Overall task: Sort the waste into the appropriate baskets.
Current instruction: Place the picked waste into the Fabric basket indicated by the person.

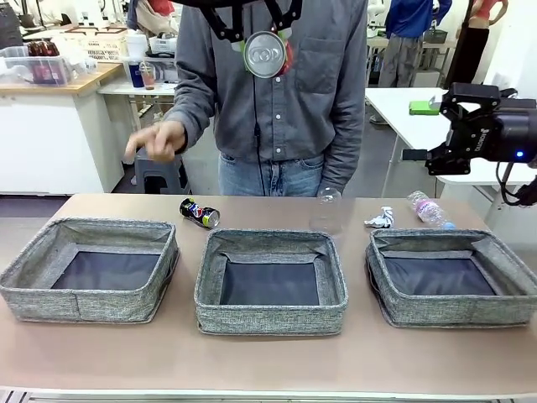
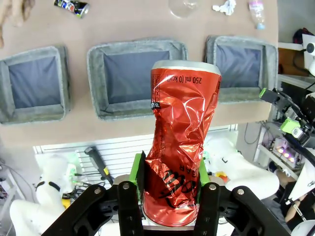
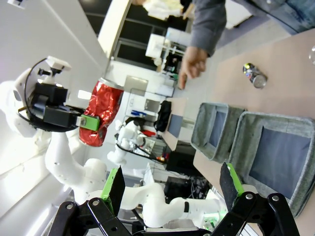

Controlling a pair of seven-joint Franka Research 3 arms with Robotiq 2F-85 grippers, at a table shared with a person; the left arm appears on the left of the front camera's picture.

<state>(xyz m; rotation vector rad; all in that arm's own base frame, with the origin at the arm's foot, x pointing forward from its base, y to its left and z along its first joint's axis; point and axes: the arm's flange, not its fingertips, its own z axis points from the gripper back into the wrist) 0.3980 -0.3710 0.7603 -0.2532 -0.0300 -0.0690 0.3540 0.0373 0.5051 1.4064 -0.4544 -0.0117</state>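
Three shallow grey woven-fabric baskets (image 1: 268, 317) in a row on the surface (image 1: 252, 361), all bare inside. Lying behind them, unsorted: dark blue soda can (image 1: 199, 212), clear plastic cup (image 1: 327, 210), crumpled white-and-blue wrapper (image 1: 380, 219), clear plastic bottle (image 1: 428, 210). Crushed red can (image 2: 179, 142) clamped in left claw (image 2: 170, 179), high over the baskets. Right claw (image 3: 173, 182) spread wide, holding nothing.

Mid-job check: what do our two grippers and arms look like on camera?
Both are black, with bolted linkage fingers and bright green pads: the left gripper, the right gripper. In the front view the right one's body carries small white lettering, a blue light glows at its wrist and a black cable loops below. The left arm has rounded white links.
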